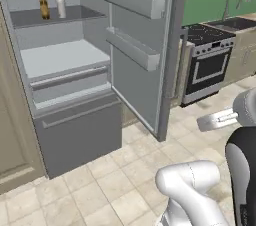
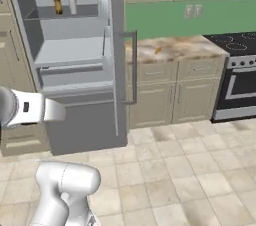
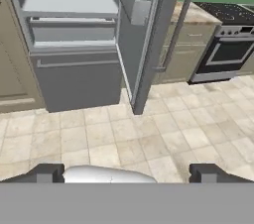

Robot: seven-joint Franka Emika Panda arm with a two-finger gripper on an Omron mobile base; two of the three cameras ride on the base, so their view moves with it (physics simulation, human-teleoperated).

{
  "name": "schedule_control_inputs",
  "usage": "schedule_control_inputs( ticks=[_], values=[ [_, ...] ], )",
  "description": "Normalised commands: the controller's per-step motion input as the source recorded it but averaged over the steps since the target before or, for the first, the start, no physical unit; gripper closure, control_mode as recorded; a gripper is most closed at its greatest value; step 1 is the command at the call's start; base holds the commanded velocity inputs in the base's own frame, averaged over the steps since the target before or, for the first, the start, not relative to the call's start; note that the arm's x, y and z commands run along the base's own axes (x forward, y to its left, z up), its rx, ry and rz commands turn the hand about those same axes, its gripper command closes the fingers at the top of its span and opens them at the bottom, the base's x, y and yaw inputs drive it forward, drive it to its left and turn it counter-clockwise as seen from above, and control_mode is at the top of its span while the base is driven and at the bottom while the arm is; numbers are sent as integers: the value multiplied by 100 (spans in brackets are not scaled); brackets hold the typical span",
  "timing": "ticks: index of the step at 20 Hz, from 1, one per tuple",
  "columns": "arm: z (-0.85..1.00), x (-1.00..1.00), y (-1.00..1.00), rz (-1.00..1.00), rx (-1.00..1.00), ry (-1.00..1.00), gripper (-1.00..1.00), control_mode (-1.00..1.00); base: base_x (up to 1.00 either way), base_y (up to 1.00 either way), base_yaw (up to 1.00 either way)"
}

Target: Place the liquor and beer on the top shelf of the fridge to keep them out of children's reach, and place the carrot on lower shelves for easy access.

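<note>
The beer [image 1: 44,5] and the liquor [image 1: 60,2] stand upright side by side on the top shelf [image 1: 75,15] of the open fridge [image 1: 75,130] in your left base view, with a pale lower shelf [image 1: 60,57] beneath. In your right base view, the carrot [image 2: 158,50] lies on the counter [image 2: 175,47] just beyond the fridge door [image 2: 118,45]. In your hand view, the fingers [image 3: 49,172] are spread wide, grasping nothing, above the tiled floor [image 3: 163,134].
</note>
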Motion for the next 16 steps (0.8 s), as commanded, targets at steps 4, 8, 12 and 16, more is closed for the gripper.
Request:
schedule_control_inputs(
  ticks=[4,8,12,16],
  values=[
    [0,0,0,0,0,0,-100,100,-49,0,-85],
    [0,0,0,0,0,0,-100,100,-7,0,-80],
    [0,0,0,0,0,0,-100,100,12,0,-60],
    [0,0,0,0,0,0,-100,100,51,0,-38]
  ],
)
